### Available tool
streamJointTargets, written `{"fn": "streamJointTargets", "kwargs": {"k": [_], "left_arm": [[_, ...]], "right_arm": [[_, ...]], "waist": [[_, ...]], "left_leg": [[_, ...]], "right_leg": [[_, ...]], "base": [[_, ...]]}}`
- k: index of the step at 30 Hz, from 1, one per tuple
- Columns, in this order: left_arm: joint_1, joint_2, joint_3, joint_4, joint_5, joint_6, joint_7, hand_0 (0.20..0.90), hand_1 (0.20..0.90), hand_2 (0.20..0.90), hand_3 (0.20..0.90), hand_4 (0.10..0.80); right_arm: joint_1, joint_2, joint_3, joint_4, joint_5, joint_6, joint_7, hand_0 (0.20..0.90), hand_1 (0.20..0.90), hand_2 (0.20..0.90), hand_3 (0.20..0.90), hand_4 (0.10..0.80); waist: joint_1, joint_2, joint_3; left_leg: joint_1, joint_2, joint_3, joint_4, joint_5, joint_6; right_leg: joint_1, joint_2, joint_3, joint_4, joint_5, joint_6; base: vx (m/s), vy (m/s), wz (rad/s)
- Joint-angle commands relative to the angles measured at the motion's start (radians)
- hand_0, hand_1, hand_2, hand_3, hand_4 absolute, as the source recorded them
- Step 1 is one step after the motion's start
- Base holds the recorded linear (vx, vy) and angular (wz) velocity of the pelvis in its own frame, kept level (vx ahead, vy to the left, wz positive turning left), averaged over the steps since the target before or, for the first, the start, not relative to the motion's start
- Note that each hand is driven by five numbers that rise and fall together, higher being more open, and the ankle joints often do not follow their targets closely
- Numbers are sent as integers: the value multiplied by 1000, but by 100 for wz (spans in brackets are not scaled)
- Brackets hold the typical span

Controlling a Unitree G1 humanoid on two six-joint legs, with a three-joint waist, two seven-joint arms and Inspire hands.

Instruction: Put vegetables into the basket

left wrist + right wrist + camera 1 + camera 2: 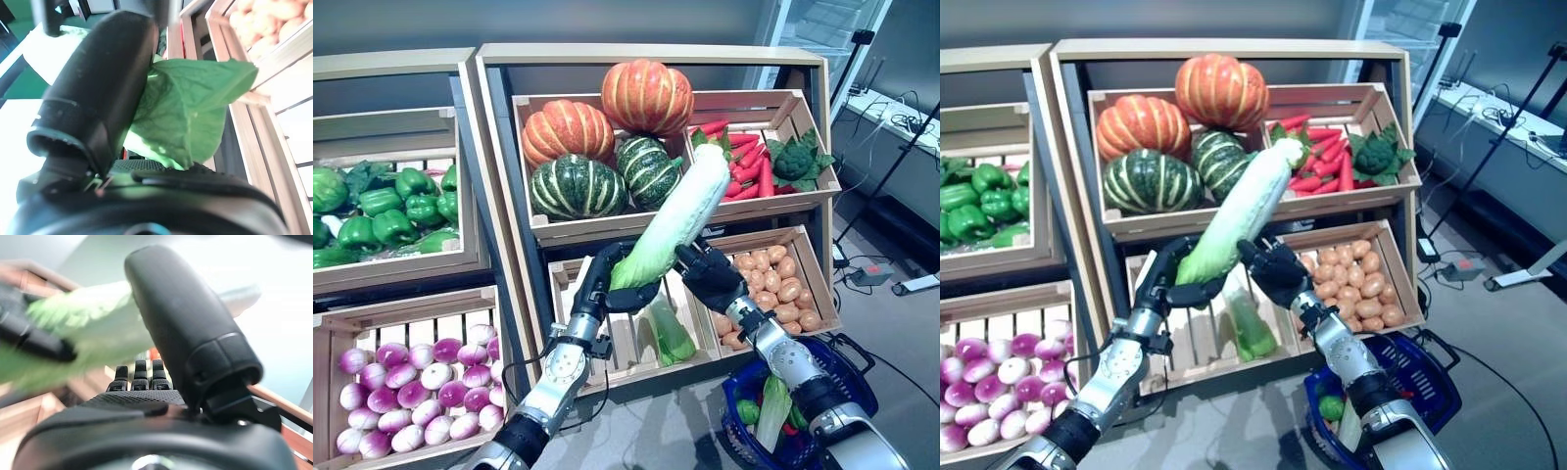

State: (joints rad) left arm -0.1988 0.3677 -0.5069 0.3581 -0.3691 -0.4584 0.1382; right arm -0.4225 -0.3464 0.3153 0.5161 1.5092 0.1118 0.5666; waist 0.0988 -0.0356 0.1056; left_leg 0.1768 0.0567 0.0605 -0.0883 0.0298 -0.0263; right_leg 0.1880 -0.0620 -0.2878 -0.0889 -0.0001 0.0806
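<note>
My left hand (600, 286) is shut on the leafy green base of a long pale napa cabbage (680, 211) and holds it tilted up in front of the stand's middle crates. In the left wrist view a green leaf (195, 98) lies past the thumb (98, 98). My right hand (710, 276) is open, its palm and straight fingers right beside the cabbage's lower part, touching or nearly touching it. The cabbage (98, 318) shows past that hand's thumb (181, 318). The blue basket (854, 380) stands on the floor at the lower right, under my right arm. It holds a pale leafy vegetable (773, 411) and a small green one (747, 411).
The wooden stand (646, 54) with its crates rises straight ahead, a second stand (391, 64) at the left. A leafy green vegetable (668, 333) lies in the crate just below the hands. Cables and a table are at the far right.
</note>
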Motion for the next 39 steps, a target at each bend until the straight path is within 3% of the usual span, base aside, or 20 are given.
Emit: {"fn": "streamJointTargets", "kwargs": {"k": [1,12,18,19,20,30,39], "left_arm": [[-42,-19,-169,-50,73,-90,-107,300,300,300,300,400],[-40,-26,-178,-59,93,-69,-90,300,300,300,300,400],[-52,-6,-155,-58,94,-62,-89,300,300,300,300,400],[-53,-5,-154,-57,93,-61,-88,300,300,300,300,400],[-51,2,-147,-53,93,-66,-95,300,300,300,300,400],[-34,13,-133,-40,100,-84,-106,300,300,300,300,400],[-12,9,-122,-38,106,-86,-119,300,300,300,300,400]], "right_arm": [[-311,51,-164,-68,188,-37,207,900,900,900,900,800],[-336,49,-183,-155,153,-43,254,900,900,900,900,800],[-356,-41,-165,-103,-18,-100,177,900,900,900,900,800],[-359,-49,-162,-95,-23,-107,174,335,335,335,335,424],[-365,-74,-161,-66,-31,-141,170,300,300,300,300,400],[-380,-98,-170,-54,-43,-252,139,300,300,300,300,400],[-354,-104,-192,-97,-109,-255,75,300,300,300,300,400]], "waist": [[22,-24,-79],[23,-25,-88],[11,-29,-89],[10,-30,-89],[9,-30,-88],[10,-27,-79],[2,-30,-76]], "left_leg": [[-1,-32,16,1,-122,3],[-6,-31,2,1,-122,5],[-10,-29,10,1,-119,3],[-10,-29,11,1,-118,3],[-10,-28,14,1,-117,2],[-13,-23,18,1,-114,-1],[-11,-18,29,1,-116,-3]], "right_leg": [[20,-34,-22,2,-29,7],[18,-36,-15,2,-33,6],[10,-36,0,2,-27,6],[10,-36,1,2,-27,6],[9,-36,1,2,-25,7],[7,-37,0,2,-24,7],[4,-36,5,2,-23,8]], "base": [[-19,-8,12],[-3,-1,2],[0,0,0],[-13,-15,-3],[0,0,0],[0,0,0],[0,0,0]]}}
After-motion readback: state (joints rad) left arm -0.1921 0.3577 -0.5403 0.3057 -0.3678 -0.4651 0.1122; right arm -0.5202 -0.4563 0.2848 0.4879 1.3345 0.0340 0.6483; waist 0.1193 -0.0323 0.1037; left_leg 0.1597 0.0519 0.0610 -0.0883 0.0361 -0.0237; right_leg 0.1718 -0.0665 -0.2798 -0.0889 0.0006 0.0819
